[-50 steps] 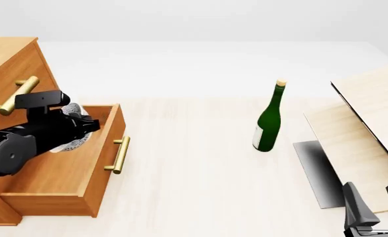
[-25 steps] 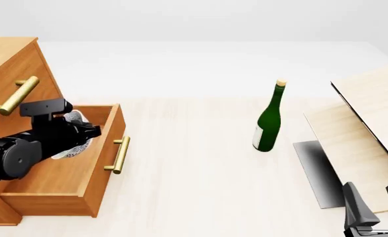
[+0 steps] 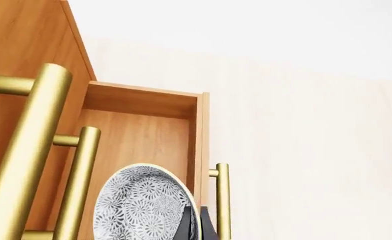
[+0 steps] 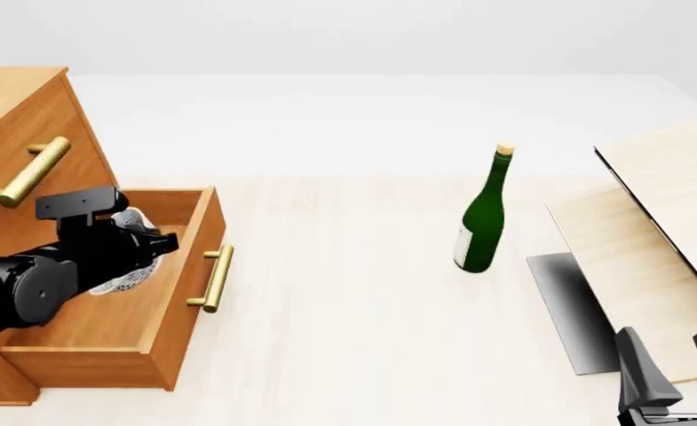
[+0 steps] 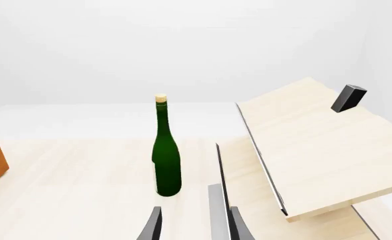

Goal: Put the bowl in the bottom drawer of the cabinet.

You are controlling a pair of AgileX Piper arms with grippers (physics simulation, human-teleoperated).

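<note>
Left tool [image 4: 146, 241] carrying the small round white-grey bowl with its fine bluish speckled pattern [image 4: 127, 266] over the open bottom drawer [image 4: 111, 328].

Its fingers grip the bowl's rim, and the bowl is tipped up on edge, its patterned inside facing the wrist camera [image 3: 146, 205], inside the walls of the box-shaped orange-brown wooden drawer. That drawer stands pulled out from the large orange-brown wooden cabinet [image 4: 17, 115] at 9 o'clock on the pale wooden tabletop [image 4: 348, 311]; the brass bar handle [image 4: 216, 278] on its front faces open tabletop. A tall green glass bottle [image 4: 482, 222] stands upright toward 2 o'clock, well apart from the drawer. Pale light-wood boards [image 4: 656, 213] lean at 3 o'clock. Right tool [image 4: 674, 364], at 5 o'clock, is spread apart and holds nothing.
</note>
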